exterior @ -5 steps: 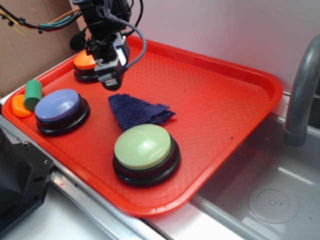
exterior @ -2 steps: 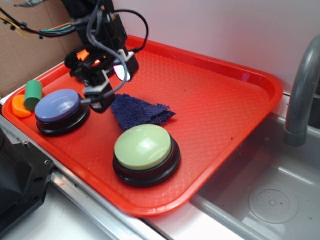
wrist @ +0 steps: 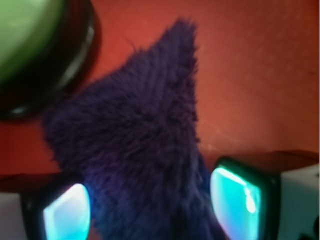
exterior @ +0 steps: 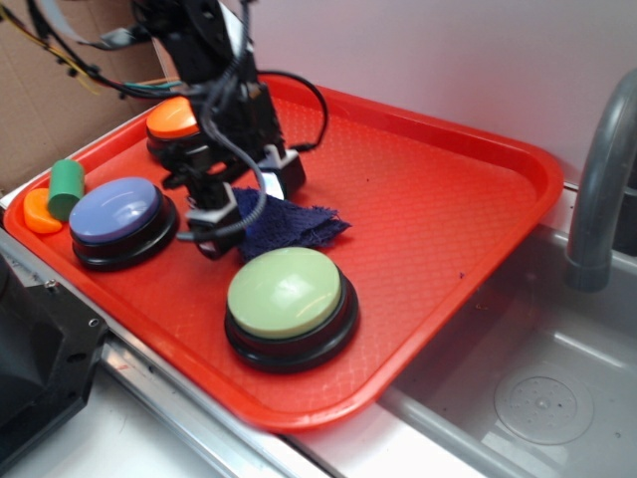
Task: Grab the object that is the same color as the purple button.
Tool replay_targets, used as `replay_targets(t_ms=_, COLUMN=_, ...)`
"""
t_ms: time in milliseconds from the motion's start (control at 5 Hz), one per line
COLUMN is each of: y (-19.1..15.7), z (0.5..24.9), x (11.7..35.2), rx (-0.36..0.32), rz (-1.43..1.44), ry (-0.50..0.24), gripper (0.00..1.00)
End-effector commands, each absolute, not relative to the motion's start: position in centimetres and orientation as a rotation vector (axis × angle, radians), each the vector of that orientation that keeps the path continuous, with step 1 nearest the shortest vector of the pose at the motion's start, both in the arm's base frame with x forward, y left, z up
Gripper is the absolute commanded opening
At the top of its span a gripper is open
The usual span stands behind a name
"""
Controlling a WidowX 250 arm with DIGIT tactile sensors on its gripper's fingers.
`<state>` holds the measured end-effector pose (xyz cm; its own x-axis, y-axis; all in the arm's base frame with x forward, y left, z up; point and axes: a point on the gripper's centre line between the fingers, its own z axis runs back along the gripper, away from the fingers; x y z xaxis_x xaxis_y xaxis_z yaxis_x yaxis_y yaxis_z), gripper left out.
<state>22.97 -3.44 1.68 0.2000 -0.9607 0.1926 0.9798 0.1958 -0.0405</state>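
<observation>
I see the red tray [exterior: 478, 199] carrying the purple button [exterior: 117, 212], the green one [exterior: 286, 291], and the dark rag [exterior: 299, 227] lying flat beside them; my gripper [wrist: 150, 200] sits low with its jaws apart either side of the rag; closing and lifting remain.

Fuzzy terry rag [wrist: 140, 150]; textured plastic tray [exterior: 438, 209]; smooth glossy purple button [exterior: 114, 211].
</observation>
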Motion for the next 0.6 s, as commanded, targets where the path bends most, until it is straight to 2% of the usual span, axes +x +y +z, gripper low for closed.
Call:
replay_targets(t_ms=0, y=-4.8, z=1.8, x=23.9, rx=-0.129, rz=-1.39, ry=-0.172, gripper=0.0)
replay_targets(t_ms=200, y=-5.1, z=2.7, x=24.1, rx=-0.122, rz=-1.385, ry=-0.198, gripper=0.0)
replay_targets(t_ms=400, y=-4.7, z=4.5, x=24.8, rx=-0.082, rz=-1.23, ry=-0.182, gripper=0.0)
